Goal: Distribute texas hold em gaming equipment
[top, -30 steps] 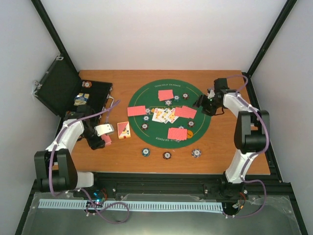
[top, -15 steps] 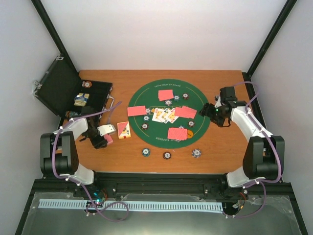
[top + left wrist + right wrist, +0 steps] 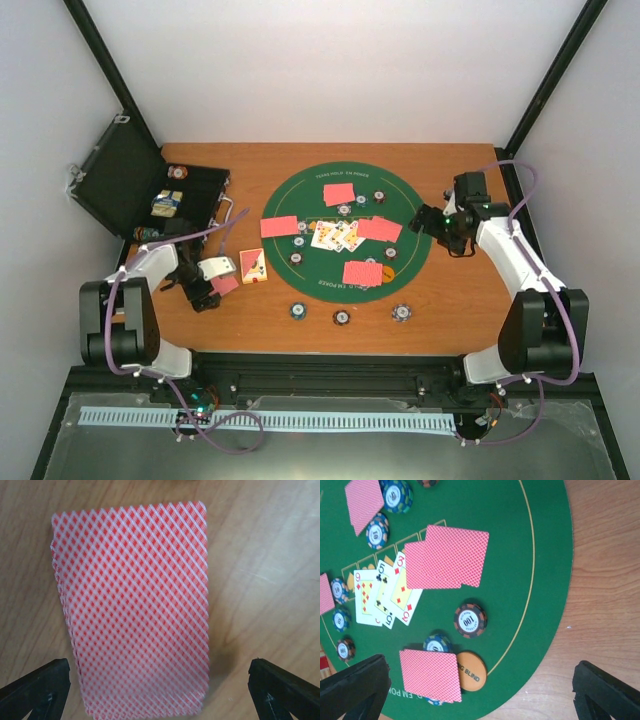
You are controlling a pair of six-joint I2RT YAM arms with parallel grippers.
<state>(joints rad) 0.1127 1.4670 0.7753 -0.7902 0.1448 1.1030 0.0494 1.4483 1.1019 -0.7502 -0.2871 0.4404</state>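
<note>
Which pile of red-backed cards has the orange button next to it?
The pile lowest in the right wrist view, near the mat edge: the orange BIG BLIND button sits against its side. The other piles there have only striped chips or face-up cards nearby.

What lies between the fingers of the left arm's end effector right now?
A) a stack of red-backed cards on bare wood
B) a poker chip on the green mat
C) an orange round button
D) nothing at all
A: the left wrist view shows a stack of red-backed cards lying on the wooden table, framed by the open left end effector.
</note>
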